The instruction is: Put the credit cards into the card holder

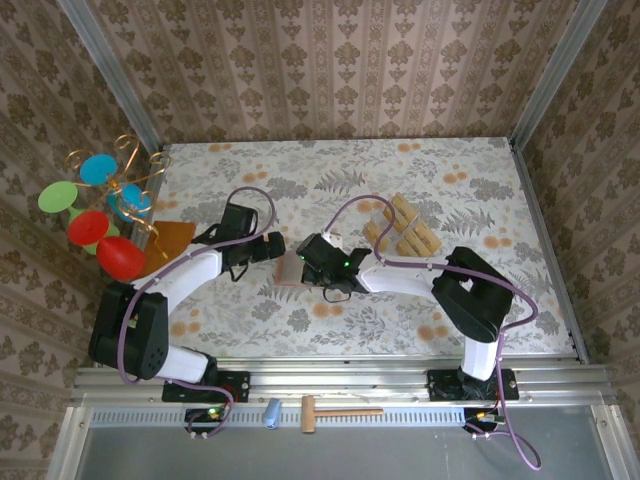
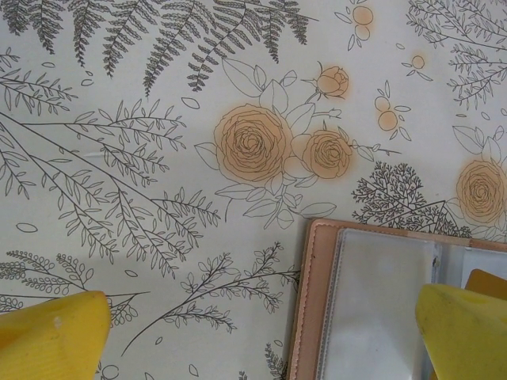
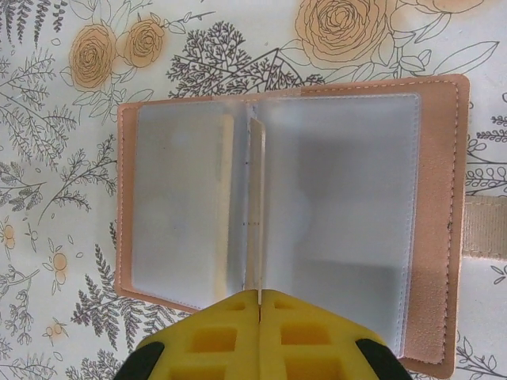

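The card holder (image 3: 341, 198) is laid open near the middle of the floral table (image 1: 450, 300), clear sleeves upward. The right gripper (image 3: 260, 297) is pressed together at the holder's near edge, seemingly pinching the middle sleeve (image 3: 255, 198). The left gripper (image 2: 260, 305) is spread wide above the holder's left side. The credit cards (image 1: 405, 228) are piled well apart, to the right.

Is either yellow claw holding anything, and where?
The right gripper pinches a clear sleeve of the open card holder at its near edge; the left gripper is open, holding nothing.
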Robot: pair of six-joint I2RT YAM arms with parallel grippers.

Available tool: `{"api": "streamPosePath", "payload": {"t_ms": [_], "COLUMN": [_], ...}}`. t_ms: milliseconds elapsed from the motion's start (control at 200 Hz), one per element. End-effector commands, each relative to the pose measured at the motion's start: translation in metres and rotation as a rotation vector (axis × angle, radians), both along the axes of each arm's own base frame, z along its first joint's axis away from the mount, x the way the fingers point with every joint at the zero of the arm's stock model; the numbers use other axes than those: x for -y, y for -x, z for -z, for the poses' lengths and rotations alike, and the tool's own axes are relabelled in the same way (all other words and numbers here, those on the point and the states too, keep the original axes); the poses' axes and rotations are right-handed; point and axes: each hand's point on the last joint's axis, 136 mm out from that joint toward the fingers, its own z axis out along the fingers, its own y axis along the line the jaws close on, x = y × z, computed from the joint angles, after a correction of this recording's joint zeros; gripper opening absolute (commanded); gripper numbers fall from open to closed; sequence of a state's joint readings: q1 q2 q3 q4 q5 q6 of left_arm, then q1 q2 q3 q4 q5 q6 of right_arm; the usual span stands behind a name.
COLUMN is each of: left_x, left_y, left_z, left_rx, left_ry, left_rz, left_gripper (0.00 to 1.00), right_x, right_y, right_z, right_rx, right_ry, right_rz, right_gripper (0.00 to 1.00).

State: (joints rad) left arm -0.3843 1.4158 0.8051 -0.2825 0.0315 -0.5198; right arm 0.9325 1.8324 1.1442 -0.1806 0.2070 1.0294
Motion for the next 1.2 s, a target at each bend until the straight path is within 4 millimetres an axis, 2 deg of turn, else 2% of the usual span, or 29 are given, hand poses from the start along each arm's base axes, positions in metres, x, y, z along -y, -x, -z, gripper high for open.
{"api": "streamPosePath", "payload": {"t_ms": [0, 450, 790, 1020, 1195], "left_x": [-0.001, 0.006, 0.015, 0.021, 0.023], "left_y": [0.002, 0.002, 0.003, 0.006, 0.008], "left_z": [0.001, 0.002, 0.003, 0.007, 0.008], "left_rx": [-0.002, -0.012, -0.022, -0.044, -0.052], "left_ry": [0.015, 0.024, 0.026, 0.007, -0.010], "left_rz": [-0.007, 0.009, 0.035, 0.065, 0.076], "left_gripper": [1.00, 1.00, 1.00, 1.00, 1.00], "right_x": [0.012, 0.040, 0.029, 0.036, 0.033], "right_y": [0.003, 0.003, 0.004, 0.003, -0.004], "right_z": [0.011, 0.017, 0.025, 0.033, 0.019], "right_rx": [-0.005, -0.044, -0.126, -0.175, -0.160], "right_ry": [0.039, 0.102, 0.087, 0.102, 0.039], "right_rz": [0.027, -0.069, -0.309, -0.405, -0.421], "right_gripper": [0.00, 0.00, 0.00, 0.00, 0.00]}}
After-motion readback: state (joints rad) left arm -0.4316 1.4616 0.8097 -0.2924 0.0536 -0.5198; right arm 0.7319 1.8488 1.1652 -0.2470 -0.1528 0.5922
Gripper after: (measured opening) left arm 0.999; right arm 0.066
